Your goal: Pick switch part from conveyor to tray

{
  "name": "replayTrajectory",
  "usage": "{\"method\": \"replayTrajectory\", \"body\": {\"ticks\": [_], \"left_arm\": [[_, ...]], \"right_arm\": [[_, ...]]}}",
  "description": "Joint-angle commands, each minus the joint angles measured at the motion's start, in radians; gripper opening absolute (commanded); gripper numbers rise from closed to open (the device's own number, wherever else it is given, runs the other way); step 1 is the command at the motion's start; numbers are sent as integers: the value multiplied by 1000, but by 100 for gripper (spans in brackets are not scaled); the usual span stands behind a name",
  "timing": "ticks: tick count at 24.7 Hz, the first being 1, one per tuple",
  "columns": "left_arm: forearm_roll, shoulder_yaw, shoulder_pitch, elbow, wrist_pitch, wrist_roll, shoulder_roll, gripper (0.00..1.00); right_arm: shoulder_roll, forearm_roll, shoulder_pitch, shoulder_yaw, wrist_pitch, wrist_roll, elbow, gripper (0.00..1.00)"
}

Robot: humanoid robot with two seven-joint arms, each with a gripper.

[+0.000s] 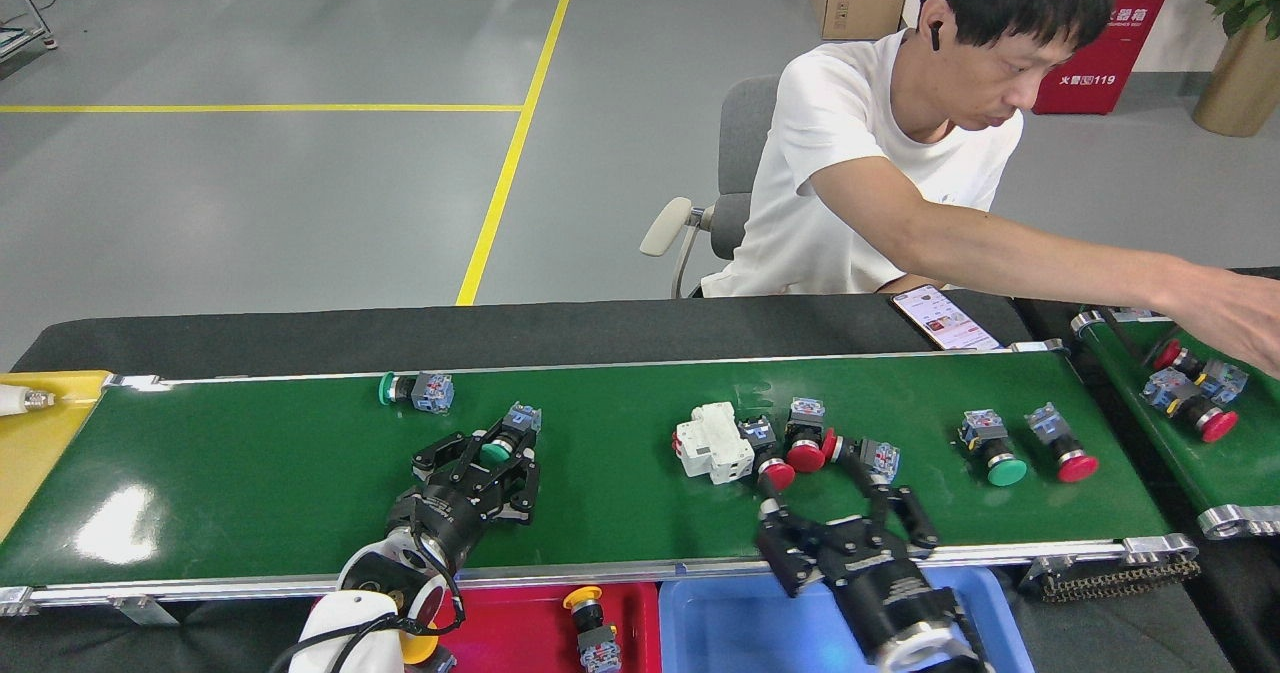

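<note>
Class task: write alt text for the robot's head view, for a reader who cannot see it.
The left gripper closes around a green-capped switch part on the conveyor, while the open right gripper reaches toward red-capped switches; a person sits behind.

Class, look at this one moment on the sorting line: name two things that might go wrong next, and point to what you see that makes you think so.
1. The left gripper sits around a green-capped switch lying on its side on the conveyor; the round cap might roll or slip from the fingers.
2. The right gripper is open just beside a tight cluster of red-capped switches and a white breaker; it might knock neighbours or grab two.
</note>
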Motion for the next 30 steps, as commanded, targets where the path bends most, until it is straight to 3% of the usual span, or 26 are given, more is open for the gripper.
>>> {"method": "replayTrajectory", "body": {"ticks": [1, 6, 9, 12, 14, 16, 17, 18, 22, 25, 28, 29, 30], "left_arm": [[51, 6, 53, -116, -19, 13, 45, 5], [152, 35, 347, -458, -82, 14, 162, 7], [154, 42, 479, -547, -146, 62, 182, 8], [146, 36, 519, -546, -161, 85, 212, 10], [146, 33, 527, -546, -161, 91, 237, 21], [146, 33, 527, -546, -161, 94, 234, 58], [146, 32, 525, -544, -164, 94, 238, 72], [146, 30, 522, -544, -164, 94, 240, 100], [146, 32, 522, -544, -169, 94, 234, 100], [147, 45, 521, -544, -169, 94, 225, 100], [151, 115, 522, -544, -163, 94, 202, 100], [152, 156, 522, -544, -163, 94, 174, 100], [152, 194, 521, -544, -164, 89, 145, 100]], "right_arm": [[-14, -1, 32, -18, 12, -39, -32, 100], [-19, 1, 27, -18, 22, -24, -24, 100], [4, 7, -29, 14, 25, 32, 19, 99], [47, 39, -115, 69, 39, 81, 109, 99], [76, 54, -166, 77, 75, 82, 166, 99], [103, 74, -233, 95, 108, 82, 237, 99], [110, 79, -264, 117, 121, 82, 272, 99], [116, 79, -290, 144, 130, 82, 312, 99], [141, 80, -350, 189, 159, 78, 416, 99], [144, 80, -364, 189, 162, 78, 430, 97], [144, 73, -376, 192, 147, 78, 434, 69], [142, 64, -378, 192, 127, 88, 433, 54], [149, 34, -381, 192, 81, 99, 433, 25]]}}
